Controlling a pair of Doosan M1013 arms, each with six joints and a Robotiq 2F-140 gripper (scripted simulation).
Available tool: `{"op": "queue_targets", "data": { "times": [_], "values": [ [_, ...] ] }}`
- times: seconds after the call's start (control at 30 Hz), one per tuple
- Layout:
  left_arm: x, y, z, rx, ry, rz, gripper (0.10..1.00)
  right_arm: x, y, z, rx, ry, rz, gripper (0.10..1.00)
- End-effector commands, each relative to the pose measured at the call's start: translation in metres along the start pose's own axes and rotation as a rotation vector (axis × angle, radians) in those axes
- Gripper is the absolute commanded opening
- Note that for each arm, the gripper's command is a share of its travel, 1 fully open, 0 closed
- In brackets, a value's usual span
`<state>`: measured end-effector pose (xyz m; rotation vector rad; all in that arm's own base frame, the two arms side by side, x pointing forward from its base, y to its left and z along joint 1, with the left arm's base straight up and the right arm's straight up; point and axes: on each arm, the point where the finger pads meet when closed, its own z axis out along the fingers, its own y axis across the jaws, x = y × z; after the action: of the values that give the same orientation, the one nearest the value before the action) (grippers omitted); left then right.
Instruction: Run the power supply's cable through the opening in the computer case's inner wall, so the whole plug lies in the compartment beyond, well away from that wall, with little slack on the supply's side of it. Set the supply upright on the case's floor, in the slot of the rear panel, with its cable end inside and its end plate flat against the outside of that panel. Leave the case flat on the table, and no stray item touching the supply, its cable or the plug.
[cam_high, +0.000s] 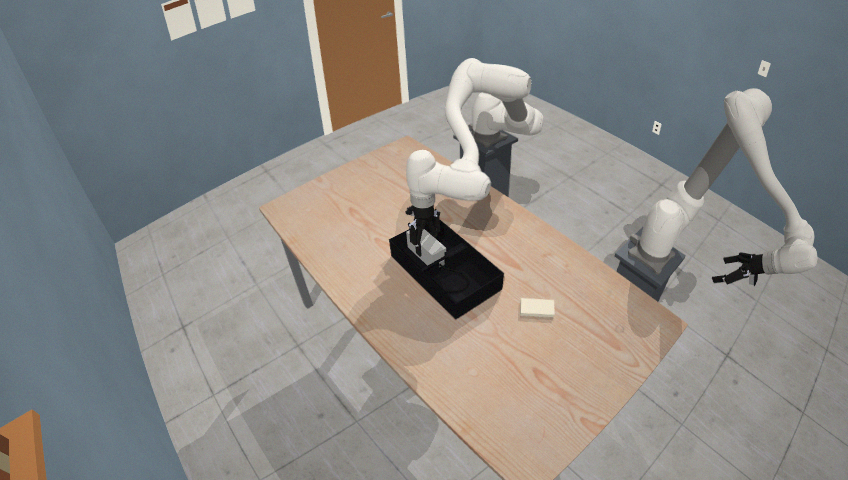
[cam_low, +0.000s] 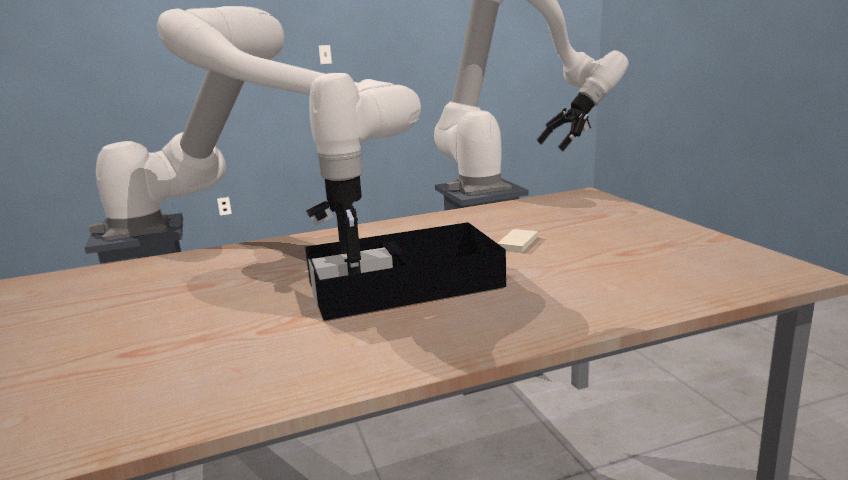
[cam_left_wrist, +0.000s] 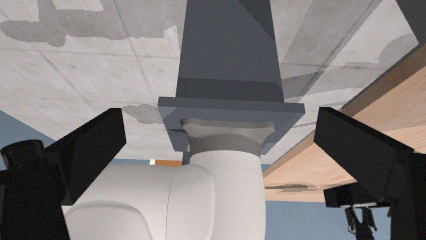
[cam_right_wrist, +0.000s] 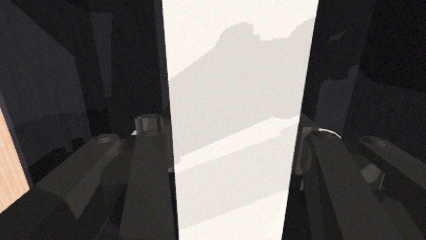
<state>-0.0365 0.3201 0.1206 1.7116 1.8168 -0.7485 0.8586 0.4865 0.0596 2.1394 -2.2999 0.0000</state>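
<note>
The grey-white power supply (cam_high: 433, 253) (cam_low: 379, 260) (cam_right_wrist: 235, 90) stands inside one end of the black case (cam_high: 483, 293) (cam_low: 416, 279), along its length. Its light end plate (cam_low: 313, 284) shows at that end of the case; whether it lies flat on the panel is too small to tell. My right gripper (cam_high: 427, 242) (cam_low: 352, 260) (cam_right_wrist: 228, 110) points down and is shut on the supply, fingers on its two long sides. My left gripper (cam_high: 723, 269) (cam_low: 553, 143) (cam_left_wrist: 220, 125) is open and empty, beyond the table. A faint dark curve, perhaps cable, shows in the far compartment. I cannot make out the plug or wall opening.
A cream block (cam_high: 537, 305) (cam_low: 518, 238) lies on the wooden table (cam_high: 571, 380) (cam_low: 684, 249), beside the case's far end and apart from it. The case walls stand close around the right fingers. The left wrist view shows its own arm's pedestal (cam_left_wrist: 230, 60).
</note>
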Motion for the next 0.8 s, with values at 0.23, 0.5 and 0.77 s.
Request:
{"op": "queue_targets", "data": {
  "times": [0.23, 0.5, 0.77],
  "values": [
    [0.0, -0.0001, -0.0004, 0.0, 0.001, 0.0, 1.0, -0.0008, -0.0003, -0.0016, 0.001, -0.001, 0.0, 1.0],
    [0.0, -0.0001, -0.0004, 0.0, 0.001, 0.0, 1.0, -0.0008, -0.0003, -0.0016, 0.001, -0.001, 0.0, 1.0],
    [0.0, -0.0001, -0.0004, 0.0, 0.001, 0.0, 1.0, -0.0008, -0.0003, -0.0016, 0.001, -0.001, 0.0, 1.0]
  ]
}}
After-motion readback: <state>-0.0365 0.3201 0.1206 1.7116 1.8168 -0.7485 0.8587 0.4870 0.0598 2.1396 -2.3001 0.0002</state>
